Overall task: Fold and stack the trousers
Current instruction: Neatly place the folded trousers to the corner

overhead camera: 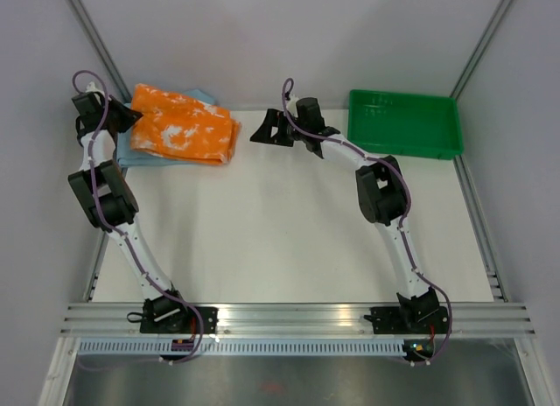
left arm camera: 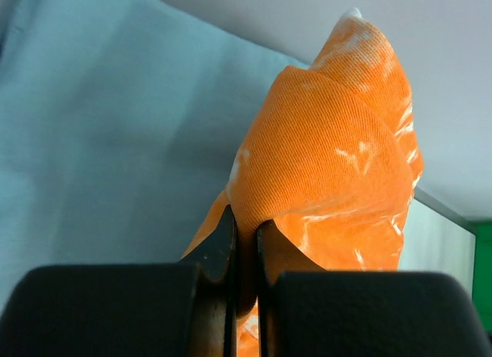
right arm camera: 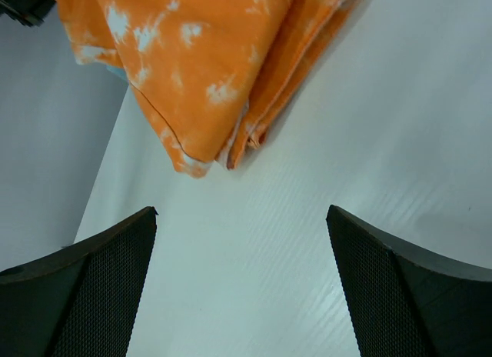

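Folded orange trousers with white blotches (overhead camera: 185, 130) lie at the back left of the table on top of a light blue garment (overhead camera: 131, 149). My left gripper (overhead camera: 122, 115) is at their left edge, shut on a fold of the orange cloth (left arm camera: 323, 149). The light blue garment (left arm camera: 100, 141) fills the left of the left wrist view. My right gripper (overhead camera: 262, 131) is open and empty just right of the trousers, above the bare table. The right wrist view shows the trousers' folded edge (right arm camera: 223, 72) ahead of the spread fingers (right arm camera: 100, 288).
A green tray (overhead camera: 404, 124) stands at the back right of the white table (overhead camera: 289, 231). Grey walls close in the table at the back and sides. An aluminium rail runs along the near edge.
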